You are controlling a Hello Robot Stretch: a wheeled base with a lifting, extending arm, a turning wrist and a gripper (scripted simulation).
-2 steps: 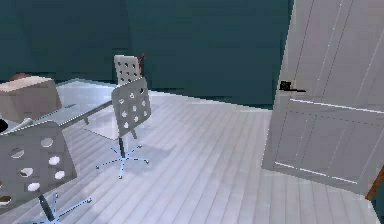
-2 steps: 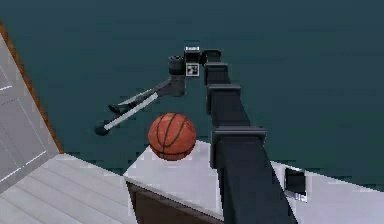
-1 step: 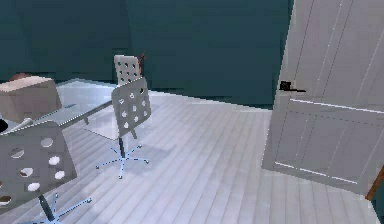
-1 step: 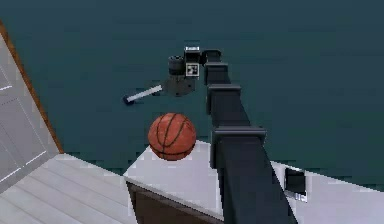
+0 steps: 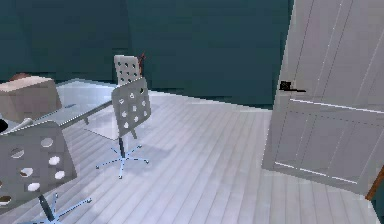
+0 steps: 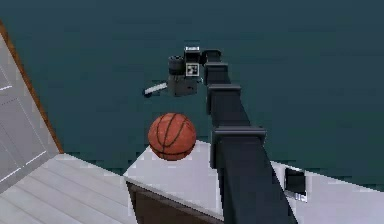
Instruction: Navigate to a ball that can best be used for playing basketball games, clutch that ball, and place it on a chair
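Reaching dark claw [image 6: 156,92] toward round orange rubber basketball [image 6: 172,136] resting on white tabletop [image 6: 185,178], probably lining up the grab; claw carries nothing, grip state can't tell.

White door [image 5: 330,90]; cardboard box [image 5: 27,97]; pale table [image 5: 78,114].

Bare floor [image 5: 210,150] lies open toward 12 o'clock; 3 chairs [image 5: 130,108] crowd 9 o'clock, white door [image 5: 330,90] blocks 3 o'clock.

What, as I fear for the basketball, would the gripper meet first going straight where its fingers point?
Probably nothing near: the gripper points toward the arm side view's left, higher than the basketball; the white door there may come first, depth unclear.
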